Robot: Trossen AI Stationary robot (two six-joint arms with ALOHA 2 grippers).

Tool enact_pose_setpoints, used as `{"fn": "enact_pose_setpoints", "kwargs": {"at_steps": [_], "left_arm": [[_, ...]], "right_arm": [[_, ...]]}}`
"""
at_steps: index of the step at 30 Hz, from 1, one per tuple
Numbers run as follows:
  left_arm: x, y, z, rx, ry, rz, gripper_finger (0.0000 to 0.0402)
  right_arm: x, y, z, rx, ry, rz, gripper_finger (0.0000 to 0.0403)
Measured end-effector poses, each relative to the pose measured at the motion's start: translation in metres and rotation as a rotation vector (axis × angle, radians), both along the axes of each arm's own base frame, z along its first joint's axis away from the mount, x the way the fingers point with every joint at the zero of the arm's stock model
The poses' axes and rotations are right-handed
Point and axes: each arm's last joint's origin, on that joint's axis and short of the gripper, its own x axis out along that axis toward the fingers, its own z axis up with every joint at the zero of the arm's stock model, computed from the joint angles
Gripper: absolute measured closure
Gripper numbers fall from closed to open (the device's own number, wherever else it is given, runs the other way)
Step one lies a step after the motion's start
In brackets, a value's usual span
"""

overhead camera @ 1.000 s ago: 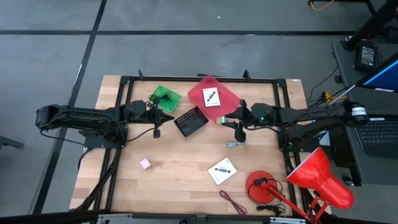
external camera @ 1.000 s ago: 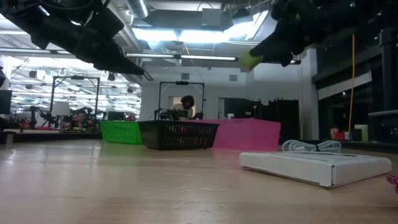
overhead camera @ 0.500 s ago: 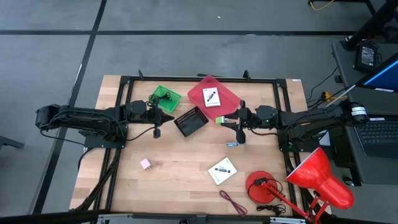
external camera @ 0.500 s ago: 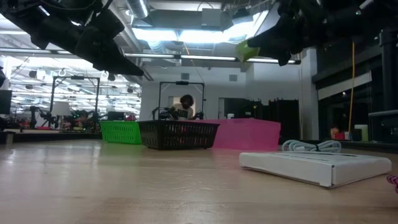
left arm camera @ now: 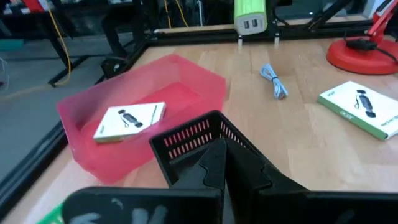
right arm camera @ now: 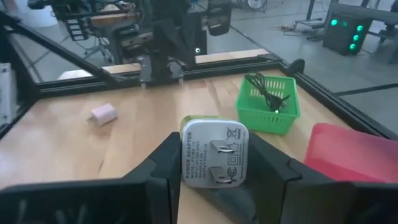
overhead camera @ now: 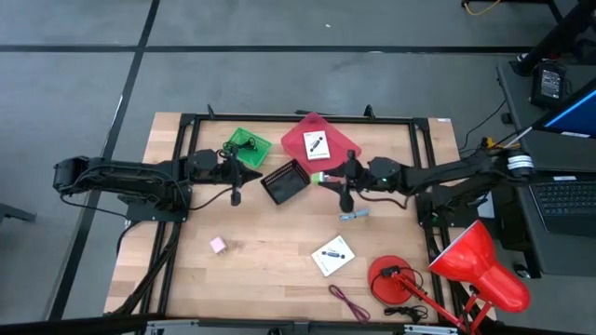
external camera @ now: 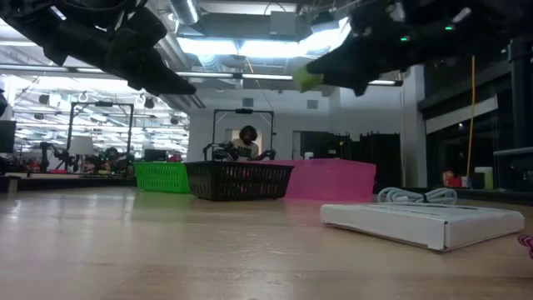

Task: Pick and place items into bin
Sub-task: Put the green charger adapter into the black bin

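Note:
A white-and-green charger (right arm camera: 214, 152) hangs in the air beside the black basket (overhead camera: 286, 182), with my right gripper (overhead camera: 326, 178) shut on it. My left gripper (overhead camera: 253, 175) is shut on nothing, raised just left of that basket. The pink bin (overhead camera: 321, 141) holds one white card (left arm camera: 129, 120); a second white card (overhead camera: 332, 254) lies flat on the table near its front. A pink cube (overhead camera: 218, 245), a grey-blue cable (overhead camera: 352, 215) and a maroon cord (overhead camera: 347, 302) also lie on the table. My right gripper pinches the charger's two opposite sides (right arm camera: 186, 163) between its two fingers (right arm camera: 163, 163), with the pronged face toward the wrist. The fingers come nearly level from the table's right. The charger (external camera: 310, 79) is lifted well clear of the table.
A green basket (overhead camera: 247, 147) with a black cable in it stands at the back left of the black basket. A red desk lamp (overhead camera: 466, 270) fills the front right corner. A black frame (overhead camera: 298, 117) rims the table. Open wood lies at the front left around the pink cube.
My right gripper has carried the charger toward the table's left, closer to the black basket, staying at about the same height with its fingers nearly level. The charger stays pinched and clear of the table.

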Motion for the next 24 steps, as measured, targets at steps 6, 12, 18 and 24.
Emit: {"fn": "enact_pose_setpoints", "kwargs": {"at_steps": [6, 12, 18, 24], "left_arm": [[-0.003, -0.002, -0.012, -0.009, -0.033, -0.042, 0.0398], [-0.008, -0.004, -0.023, -0.028, -0.048, -0.073, 0.0398], [-0.009, -0.005, -0.027, -0.107, -0.027, -0.080, 0.0398], [-0.009, -0.011, -0.029, -0.184, -0.005, -0.130, 0.0398]], "right_arm": [[0.036, -0.010, -0.005, 0.015, 0.120, -0.028, 0.0283], [0.068, -0.015, -0.003, 0.000, 0.240, -0.029, 0.0283], [0.098, -0.018, -0.008, -0.010, 0.345, -0.021, 0.0283], [0.122, -0.027, -0.007, 0.005, 0.476, -0.038, 0.0283]]}}
